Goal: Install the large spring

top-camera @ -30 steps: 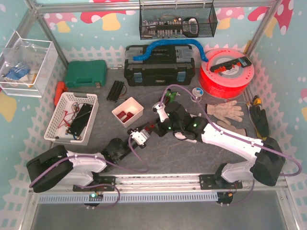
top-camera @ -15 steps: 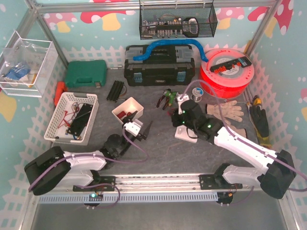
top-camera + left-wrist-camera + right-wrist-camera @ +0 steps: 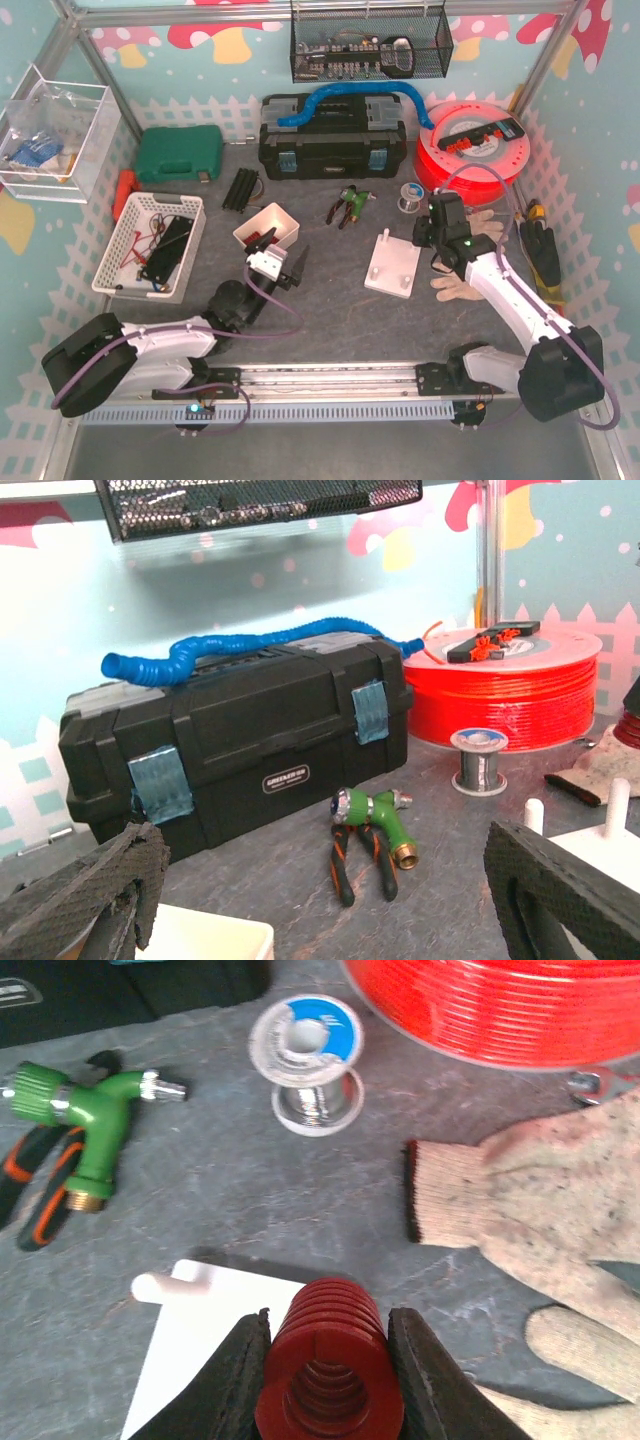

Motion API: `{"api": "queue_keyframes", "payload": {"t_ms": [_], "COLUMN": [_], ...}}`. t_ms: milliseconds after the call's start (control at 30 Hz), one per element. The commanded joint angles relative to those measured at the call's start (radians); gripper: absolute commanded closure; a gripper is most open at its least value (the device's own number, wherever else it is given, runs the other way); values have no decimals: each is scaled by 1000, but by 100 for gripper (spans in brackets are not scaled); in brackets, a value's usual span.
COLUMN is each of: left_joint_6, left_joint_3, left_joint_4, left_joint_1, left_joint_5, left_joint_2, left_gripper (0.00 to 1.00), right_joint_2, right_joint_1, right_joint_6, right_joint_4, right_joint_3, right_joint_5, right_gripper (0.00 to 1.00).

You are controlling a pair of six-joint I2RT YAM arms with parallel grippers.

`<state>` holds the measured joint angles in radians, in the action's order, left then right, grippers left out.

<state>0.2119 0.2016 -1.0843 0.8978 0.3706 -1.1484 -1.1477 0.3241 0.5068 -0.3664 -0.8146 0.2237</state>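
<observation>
The large spring (image 3: 330, 1365) is a thick red coil, and my right gripper (image 3: 328, 1355) is shut on it, one black finger (image 3: 232, 1380) on each side. It hangs just past the far right corner of the white peg plate (image 3: 185, 1345), whose pegs (image 3: 158, 1287) are bare. In the top view the plate (image 3: 392, 268) lies mid-table with my right gripper (image 3: 436, 213) at its right, near the glove; the spring is hidden there. My left gripper (image 3: 282, 253) stands open with nothing in it beside the small white bin (image 3: 266, 232); its pads (image 3: 90, 895) are wide apart.
Behind the plate lie a green hose nozzle with pliers (image 3: 350, 205), a solder spool (image 3: 308, 1060) and a red filament reel (image 3: 470, 150). Work gloves (image 3: 545, 1210) lie to the right. A black toolbox (image 3: 240, 730) stands at the back, a white basket (image 3: 150, 245) at the left.
My left gripper has opened and drawn back left toward the small bin. My right arm has carried the spring from mid-table to the plate's right side.
</observation>
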Motion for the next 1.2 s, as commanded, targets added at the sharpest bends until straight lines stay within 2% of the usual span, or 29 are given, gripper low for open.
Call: {"api": "queue_keyframes", "payload": {"t_ms": [0,267,1067,1167], "left_joint_6": [-10,-7,-8,-6], "left_joint_3": [9,7,11,12], "left_joint_4": [11,15,23,24], "left_joint_1": [-4,-3,-3,-3], "left_joint_5": [16,15,19,20], "left_joint_2": [-8,1,-1,-2], "left_gripper": [14,14,14,14], "right_joint_2": [-18,-61,-192,-220], "right_joint_1": [-57,-69,-69,-69], "right_joint_6": [3,-10,-35,-29], "right_joint_4": [-16,8,76,87], "right_joint_3": [2,4,6,5], "right_joint_5": [-53,-101,-87,-89], "right_gripper": [100,100,100,92]}}
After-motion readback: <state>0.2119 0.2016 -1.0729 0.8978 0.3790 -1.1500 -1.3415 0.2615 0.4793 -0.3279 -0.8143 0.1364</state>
